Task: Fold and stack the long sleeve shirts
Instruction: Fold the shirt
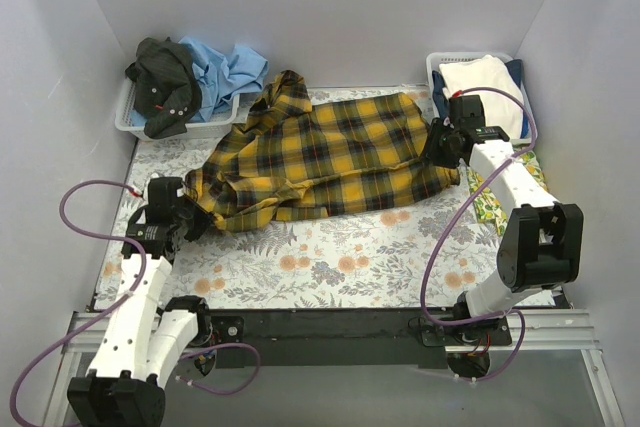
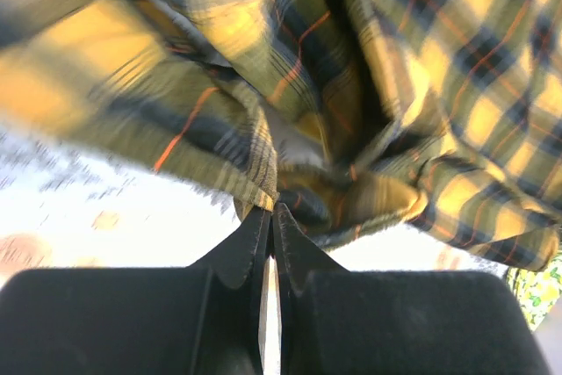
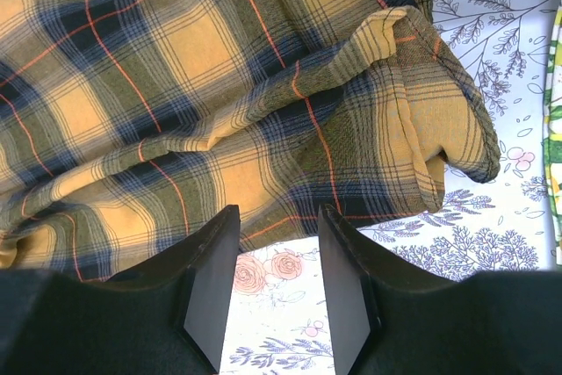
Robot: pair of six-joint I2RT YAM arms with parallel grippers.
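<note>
Table cover (image 1: 330, 267): grey, fern-and-orange-flower print, spans the whole work surface.

Plaid shirt (image 1: 330, 152): yellow/black w. thin red lines. Lies spread but rumpled across the centre-rear of the cover, long axis running L–R. Collar end points to the rear-left, near the L basket (image 1: 215, 130). L end is bunched and folded over itself. R end reaches under the R gripper (image 1: 440, 142). Not folded, not stacked.

L basket, rear-left corner: holds a dark shirt (image 1: 165, 82) and a light-blue shirt (image 1: 230, 67), both crumpled. Blue one spills over the rim toward the plaid collar.

R basket (image 1: 437, 62), rear-right corner: holds a white cloth (image 1: 485, 82), blue fabric showing at its far side.

R gripper: raised over the shirt's R hem. Wrist view: jaws apart, nothing between them but table cover; hem edge sits below the fingertips (image 3: 224, 226). Open, no hold.

L gripper (image 1: 198, 219): at the bunched L end of the shirt. Wrist view, blurred: fingertips (image 2: 259, 226) pressed together w. a fold of plaid edge pinched at the tips. Closed on the plaid shirt.
</note>
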